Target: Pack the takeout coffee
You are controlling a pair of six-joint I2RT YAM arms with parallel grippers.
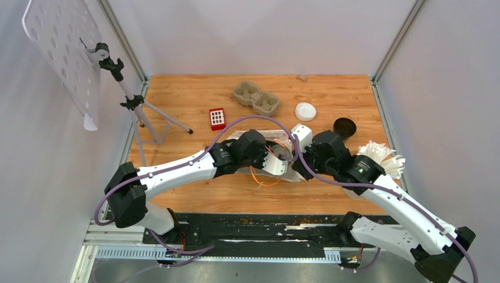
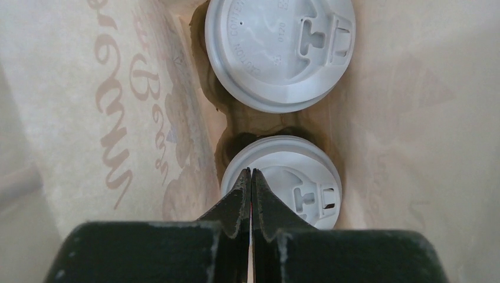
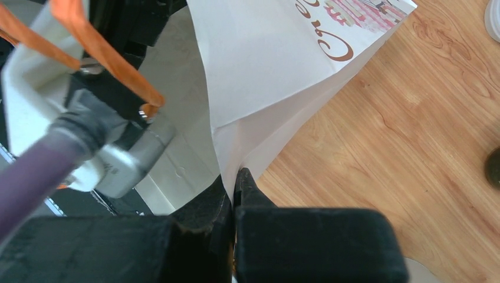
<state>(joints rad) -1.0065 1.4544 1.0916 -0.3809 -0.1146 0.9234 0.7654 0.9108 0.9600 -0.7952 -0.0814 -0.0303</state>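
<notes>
In the left wrist view two takeout coffee cups stand inside a white paper bag (image 2: 88,94), only their white lids showing: a far lid (image 2: 277,47) and a near lid (image 2: 301,186). Brown pulp (image 2: 259,125) shows between them. My left gripper (image 2: 252,172) is shut and empty, its tips just over the near lid's left part. My right gripper (image 3: 236,175) is shut on the bag's edge (image 3: 259,118) and holds it up. In the top view both wrists meet at the bag (image 1: 272,167) mid-table. A lidless dark cup (image 1: 344,127) and a loose white lid (image 1: 305,111) sit at the back right.
A grey-brown pulp cup tray (image 1: 256,98) lies at the back centre. A red box (image 1: 217,118) stands left of the bag. A holder of white sticks (image 1: 382,155) is by the right arm. A tripod (image 1: 138,109) stands at the left edge. An orange cord is fixed to the left arm's wrist.
</notes>
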